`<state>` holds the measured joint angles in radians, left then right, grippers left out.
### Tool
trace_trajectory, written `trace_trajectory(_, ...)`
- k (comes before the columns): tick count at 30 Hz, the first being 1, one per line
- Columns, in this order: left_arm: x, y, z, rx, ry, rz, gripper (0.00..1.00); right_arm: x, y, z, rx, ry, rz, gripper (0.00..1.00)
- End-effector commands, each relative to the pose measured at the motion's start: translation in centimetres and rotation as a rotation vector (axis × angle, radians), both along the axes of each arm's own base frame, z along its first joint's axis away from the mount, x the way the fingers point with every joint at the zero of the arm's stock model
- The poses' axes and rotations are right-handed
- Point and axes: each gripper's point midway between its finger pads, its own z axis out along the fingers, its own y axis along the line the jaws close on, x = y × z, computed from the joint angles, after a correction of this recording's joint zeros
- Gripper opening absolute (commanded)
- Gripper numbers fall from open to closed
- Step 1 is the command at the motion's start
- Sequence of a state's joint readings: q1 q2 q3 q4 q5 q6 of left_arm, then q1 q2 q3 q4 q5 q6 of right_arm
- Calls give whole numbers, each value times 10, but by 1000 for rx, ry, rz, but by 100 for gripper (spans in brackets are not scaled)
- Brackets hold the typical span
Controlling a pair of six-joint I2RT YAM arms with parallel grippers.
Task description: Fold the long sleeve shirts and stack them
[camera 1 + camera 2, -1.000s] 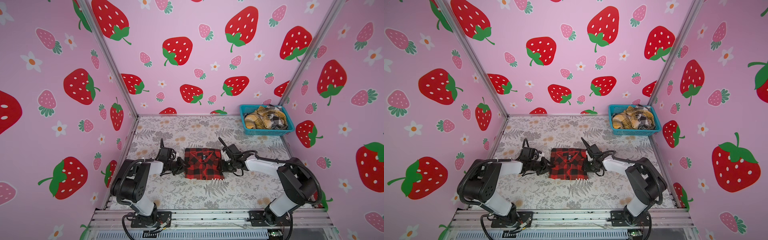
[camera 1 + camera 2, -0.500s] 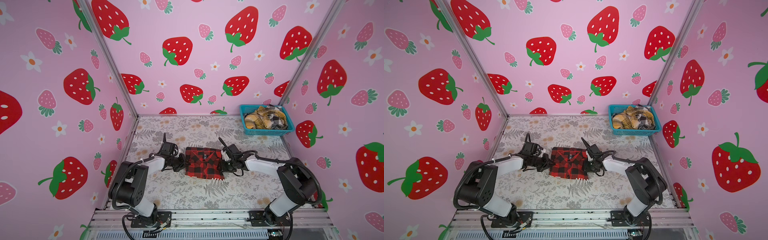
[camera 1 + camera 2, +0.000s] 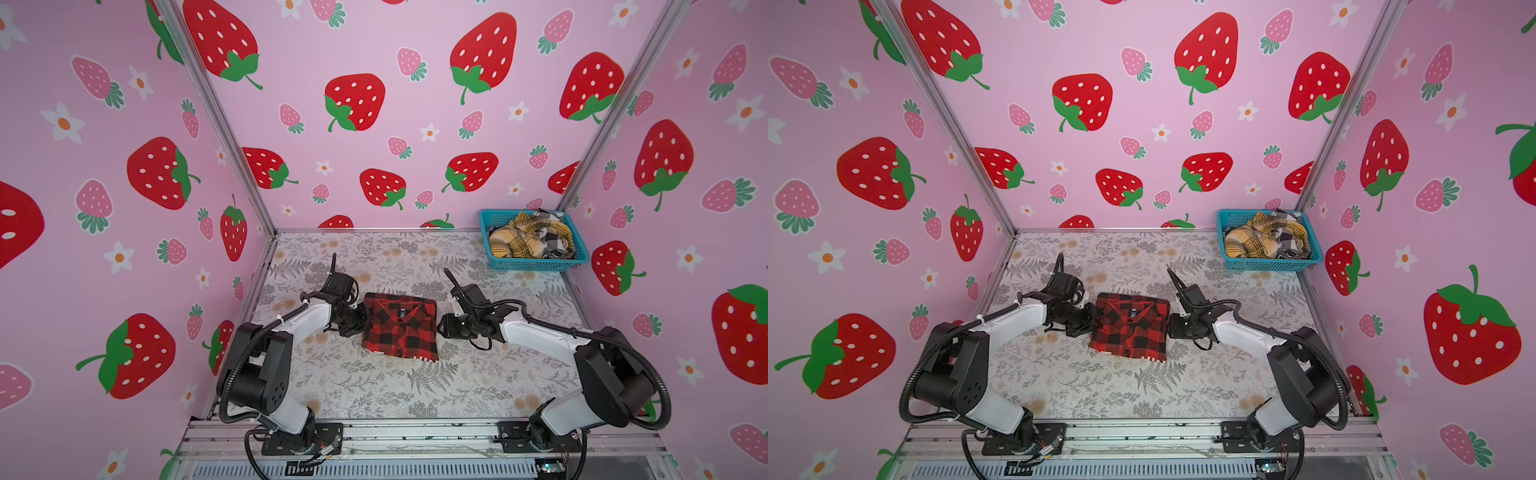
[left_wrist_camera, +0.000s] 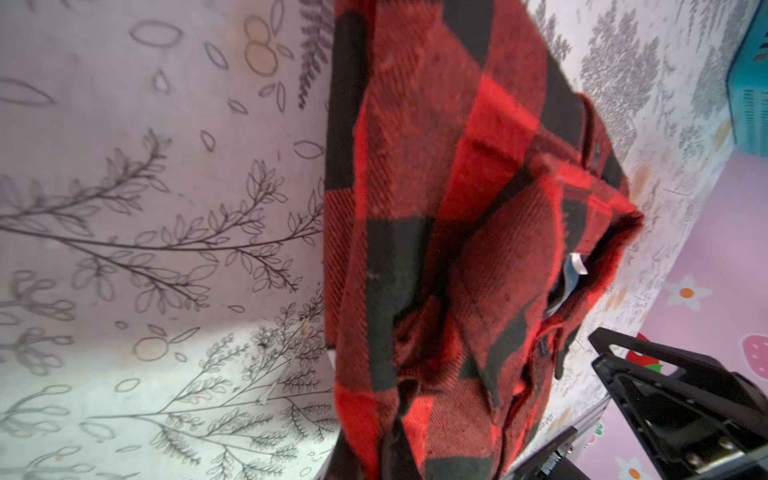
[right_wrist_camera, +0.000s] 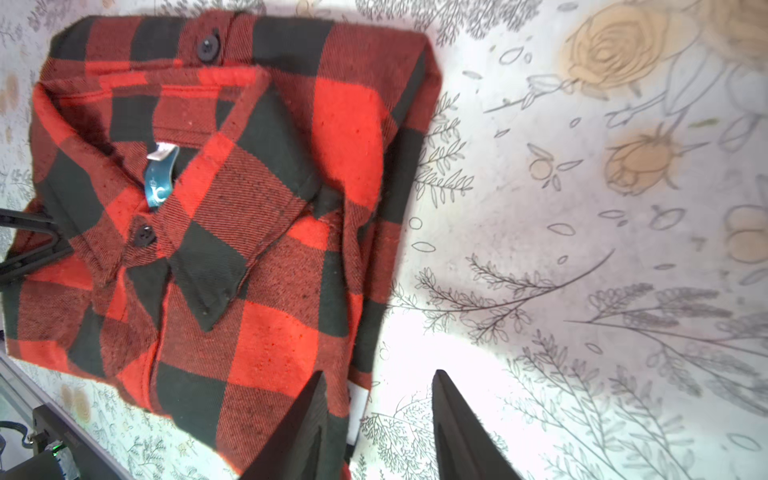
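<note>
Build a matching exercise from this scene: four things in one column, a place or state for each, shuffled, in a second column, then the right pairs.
Column one
1. red-and-black shirt
2. blue basket
3. left gripper
4. right gripper

Column two
A. open, at the shirt's right edge
B. far right corner of the table, holding crumpled plaid shirts
C. folded, in the middle of the table
D. shut on the shirt's left edge

Pairs: 1-C; 2-B; 3-D; 4-A

1. Pink walls [image 3: 415,54] printed with red strawberries and white flowers are enclosing the space on three sides.
2. Aluminium posts [image 3: 222,120] are running up both back corners.
3. A grey fern-and-flower cloth [image 3: 374,395] is covering the tabletop.
</note>
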<state>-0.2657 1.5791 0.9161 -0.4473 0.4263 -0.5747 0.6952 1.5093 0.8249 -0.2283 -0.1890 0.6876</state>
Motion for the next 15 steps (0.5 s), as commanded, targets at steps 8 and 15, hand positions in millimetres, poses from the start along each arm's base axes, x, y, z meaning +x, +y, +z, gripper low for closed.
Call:
trace_trajectory(8,-4,2,-6,27,19,-34,0,6,13,25,61,-46,21,44)
trace_trajectory(15,-10,-1,-11,1,39,-28,13,6,31,28,45,-48,60,43)
